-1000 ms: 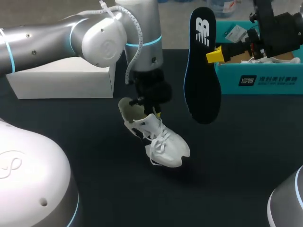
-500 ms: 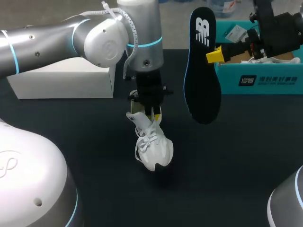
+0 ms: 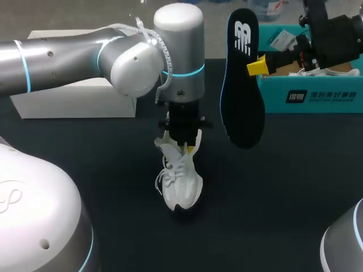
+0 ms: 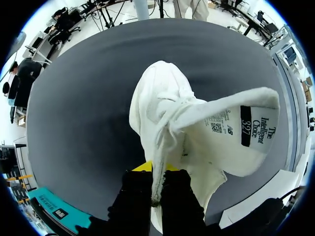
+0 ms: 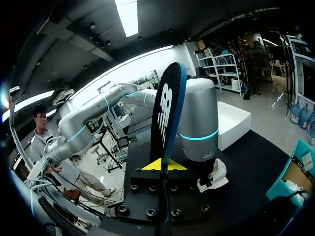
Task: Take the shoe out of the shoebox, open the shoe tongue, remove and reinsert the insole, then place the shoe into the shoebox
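Shoe (image 3: 180, 184): white, centre of the head view, hung toe-down with the opening up; toe seems to rest on the dark tabletop (image 3: 283, 187), though contact is hard to confirm.
Why so held: probably to turn the opening toward the insole so it can be slid back in.
Tongue (image 4: 231, 113): folded out to one side of the left hand in the left wrist view, printed label showing, opening laid bare.
Insole (image 3: 241, 85): out of the shoe, upright in the air at upper right of centre, dark face toward the camera; well apart from the shoe.
Shoebox (image 3: 317, 93): teal, upper right corner, beyond the insole; another white shoe partly seen in it.
Left hand (image 3: 184, 146): pointing straight down, clamped narrow on the shoe's upper edge; fabric pinched between both fingers in the left wrist view (image 4: 156, 189).
Right hand (image 3: 256, 66): lying level, closed on the insole's edge near mid-length; insole rising ahead of it in the right wrist view (image 5: 162, 167).
Left arm: entering from the left edge, last link vertical over the shoe.
Right arm: entering from the upper right corner.
White box (image 3: 74, 99): upper left, behind the left arm.
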`<state>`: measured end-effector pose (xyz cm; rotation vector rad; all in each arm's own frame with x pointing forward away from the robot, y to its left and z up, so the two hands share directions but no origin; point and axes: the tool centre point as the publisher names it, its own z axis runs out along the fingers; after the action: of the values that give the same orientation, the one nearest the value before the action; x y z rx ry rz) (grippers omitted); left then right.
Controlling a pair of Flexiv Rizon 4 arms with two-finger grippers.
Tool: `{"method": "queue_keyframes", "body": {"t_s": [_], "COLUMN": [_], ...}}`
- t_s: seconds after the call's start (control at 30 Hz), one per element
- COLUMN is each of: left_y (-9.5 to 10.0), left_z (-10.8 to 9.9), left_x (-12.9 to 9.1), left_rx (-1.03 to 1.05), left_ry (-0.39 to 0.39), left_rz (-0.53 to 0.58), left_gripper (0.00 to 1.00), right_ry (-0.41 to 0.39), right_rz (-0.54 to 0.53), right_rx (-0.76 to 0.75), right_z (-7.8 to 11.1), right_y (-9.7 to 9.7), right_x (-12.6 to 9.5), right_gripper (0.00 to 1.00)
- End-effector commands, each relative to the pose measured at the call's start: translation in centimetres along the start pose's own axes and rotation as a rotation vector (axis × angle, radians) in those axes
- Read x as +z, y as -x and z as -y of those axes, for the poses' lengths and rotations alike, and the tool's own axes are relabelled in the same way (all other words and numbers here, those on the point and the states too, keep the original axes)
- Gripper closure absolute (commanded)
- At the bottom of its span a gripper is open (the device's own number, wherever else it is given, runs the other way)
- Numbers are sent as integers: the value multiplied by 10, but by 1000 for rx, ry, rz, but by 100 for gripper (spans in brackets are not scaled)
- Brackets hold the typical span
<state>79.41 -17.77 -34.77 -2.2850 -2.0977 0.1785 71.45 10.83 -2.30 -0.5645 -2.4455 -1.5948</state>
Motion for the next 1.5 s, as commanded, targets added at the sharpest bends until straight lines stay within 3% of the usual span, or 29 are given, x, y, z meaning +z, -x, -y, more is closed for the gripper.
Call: {"method": "queue_keyframes", "body": {"t_s": [0.03,0.47,0.5,0.53,0.57,0.6,0.83,1.17,1.3,1.5], "left_y": [2,18,18,19,19,19,16,27,31,35], "left_z": [7,5,6,7,7,7,2,-12,-18,-21], "left_x": [2,27,26,25,24,21,-16,-76,-94,-120], "left_rx": [-13,6,3,7,9,4,21,84,109,152], "left_ry": [19,-65,-65,-73,-78,-84,-118,-49,-47,-35], "left_rz": [-5,-11,1,16,29,52,264,491,574,683], "left_gripper": [100,100,75,59,15,0,0,0,0,0], "right_ry": [-3,-3,-3,-3,-3,-3,-3,-3,76,105], "right_rz": [0,0,0,0,0,0,0,0,37,-4], "right_rx": [1,1,1,1,1,1,1,1,100,222], "right_z": [-1,-1,-1,-1,-1,-1,-1,-1,7,1], "right_y": [1,1,1,1,1,1,1,1,22,75], "right_x": [2,2,2,2,2,2,2,2,-10,-32], "right_gripper": [100,100,100,100,100,100,100,100,100,100]}}
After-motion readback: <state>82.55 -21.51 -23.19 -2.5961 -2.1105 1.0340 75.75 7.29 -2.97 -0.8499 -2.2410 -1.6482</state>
